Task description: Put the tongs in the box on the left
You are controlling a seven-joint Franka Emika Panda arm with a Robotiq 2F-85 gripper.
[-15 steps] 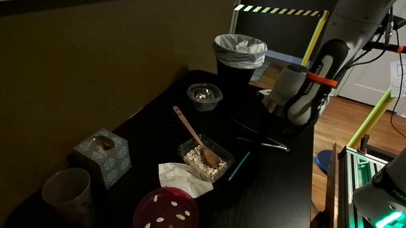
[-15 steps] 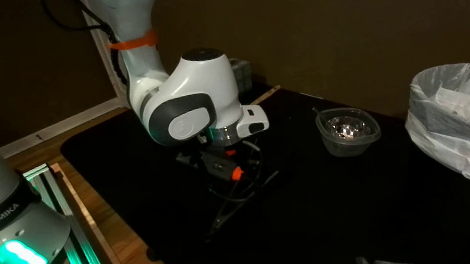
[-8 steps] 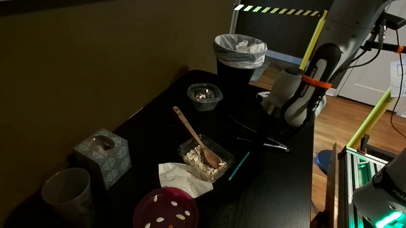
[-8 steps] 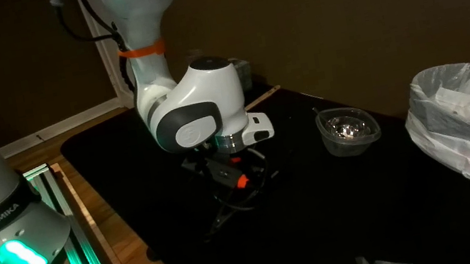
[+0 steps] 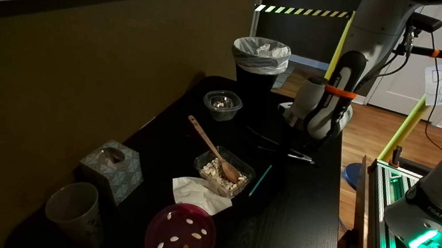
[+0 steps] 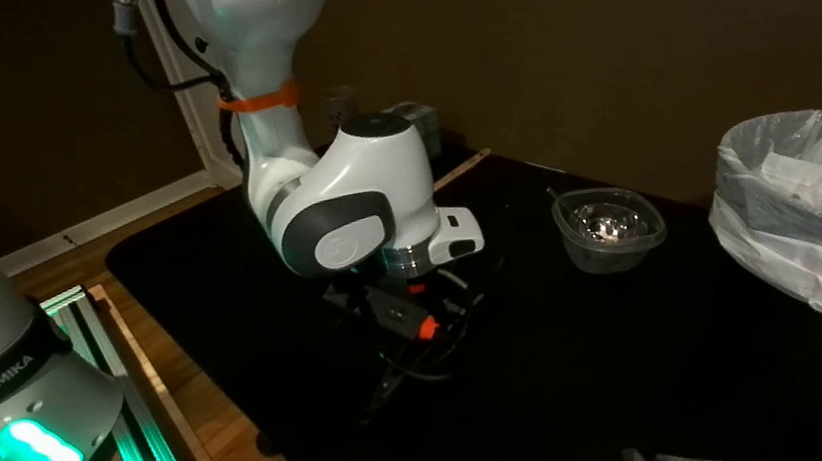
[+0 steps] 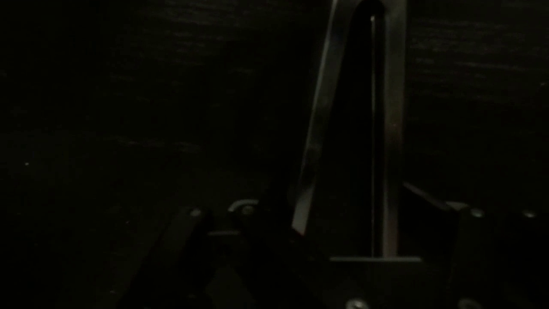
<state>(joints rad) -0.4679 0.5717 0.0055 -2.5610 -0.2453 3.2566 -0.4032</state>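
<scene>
Tongs, lying on the table beneath the claw. The claw has just descended; in the dim wrist view its jaws flank both tong arms, though whether they clamp cannot be told. Grasping appears under way; transfer remains.

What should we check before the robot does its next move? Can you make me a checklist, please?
1. Gripper around the tongs: ok, its jaws stand on either side.
2. Tight hold on the tongs: cannot tell, the wrist view is too dark.
3. The tongs' two arms squeezed together: not ok, they spread in a V.
4. Blue stick not touching the tongs: ok, it lies apart from them in an exterior view.
5. Which box is meant: cannot tell, a clear box and a tissue box both show.
</scene>
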